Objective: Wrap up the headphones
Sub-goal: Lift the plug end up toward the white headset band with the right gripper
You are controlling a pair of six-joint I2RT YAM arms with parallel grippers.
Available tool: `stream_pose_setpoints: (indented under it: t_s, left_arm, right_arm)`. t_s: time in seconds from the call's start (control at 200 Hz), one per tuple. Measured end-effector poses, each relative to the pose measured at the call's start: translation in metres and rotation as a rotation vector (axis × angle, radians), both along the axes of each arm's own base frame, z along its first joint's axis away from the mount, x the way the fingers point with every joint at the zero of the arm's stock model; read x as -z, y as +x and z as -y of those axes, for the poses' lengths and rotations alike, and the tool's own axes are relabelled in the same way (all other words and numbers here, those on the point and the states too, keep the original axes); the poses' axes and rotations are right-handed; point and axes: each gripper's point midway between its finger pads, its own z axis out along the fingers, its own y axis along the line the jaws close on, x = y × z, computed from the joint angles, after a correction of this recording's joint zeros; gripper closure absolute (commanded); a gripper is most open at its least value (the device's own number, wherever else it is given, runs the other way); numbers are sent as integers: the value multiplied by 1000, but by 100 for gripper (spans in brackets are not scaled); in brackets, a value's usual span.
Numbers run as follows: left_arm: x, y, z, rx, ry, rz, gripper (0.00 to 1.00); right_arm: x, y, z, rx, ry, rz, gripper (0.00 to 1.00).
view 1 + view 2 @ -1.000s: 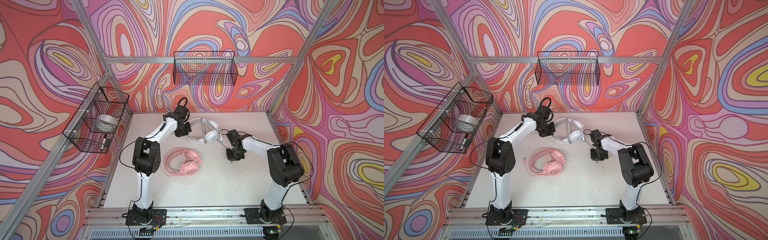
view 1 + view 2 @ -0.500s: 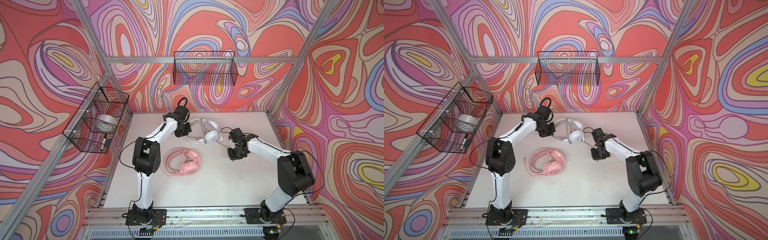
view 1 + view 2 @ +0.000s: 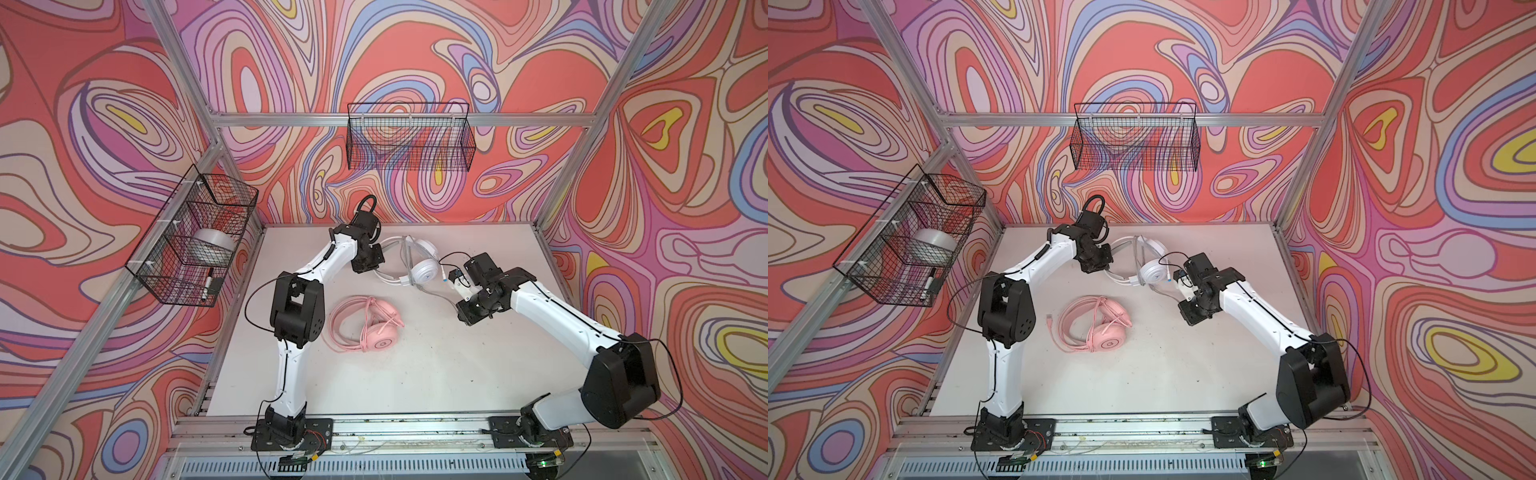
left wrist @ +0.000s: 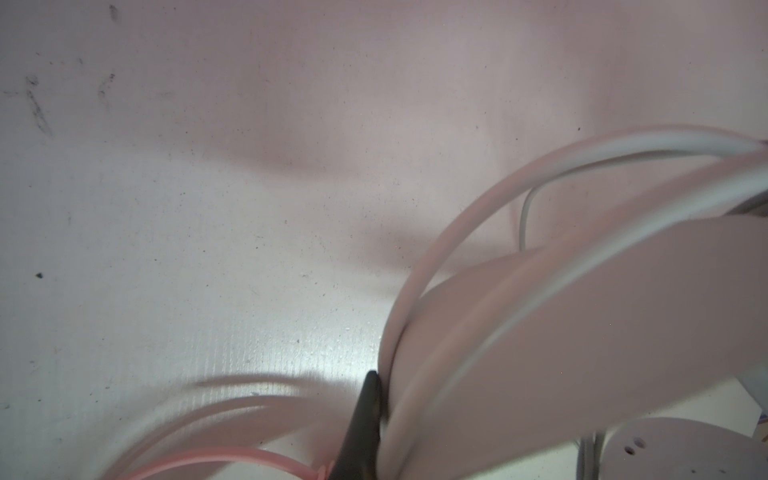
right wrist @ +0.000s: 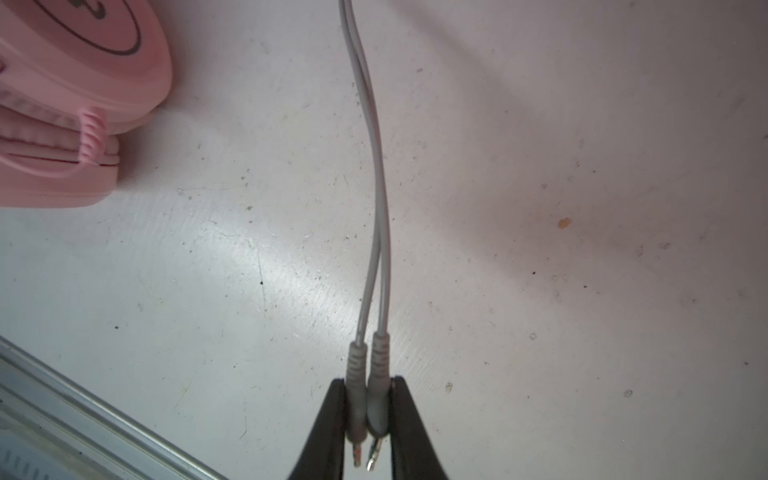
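Both arms bent, right gripper pinching cable plugs.

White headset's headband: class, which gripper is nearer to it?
Left. The left gripper is shut on the white headset at its headband. The right gripper is apart, to the right and nearer the camera, pinching the grey cable's plugs.
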Motion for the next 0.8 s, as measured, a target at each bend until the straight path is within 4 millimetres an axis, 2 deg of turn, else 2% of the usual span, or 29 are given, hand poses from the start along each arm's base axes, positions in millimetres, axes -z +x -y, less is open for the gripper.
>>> stream_pose_setpoints:
  t_s: [0.165, 0.361, 0.551, 0.801]
  left_arm:
    - [-1, 5, 5, 6, 2, 8, 100]
    - [-2, 5, 10, 13, 25, 15, 100]
    - [7, 2, 10, 21, 58, -4, 100]
    - [16, -2, 4, 26, 108, -23, 100]
  right_arm:
    - [-18, -8, -8, -84, 33, 20, 100]
    - [-44, -8, -16, -138, 85, 90, 100]
    - [-74, -3, -22, -179, 127, 174, 100]
    - [-94, 1, -31, -231, 164, 225, 100]
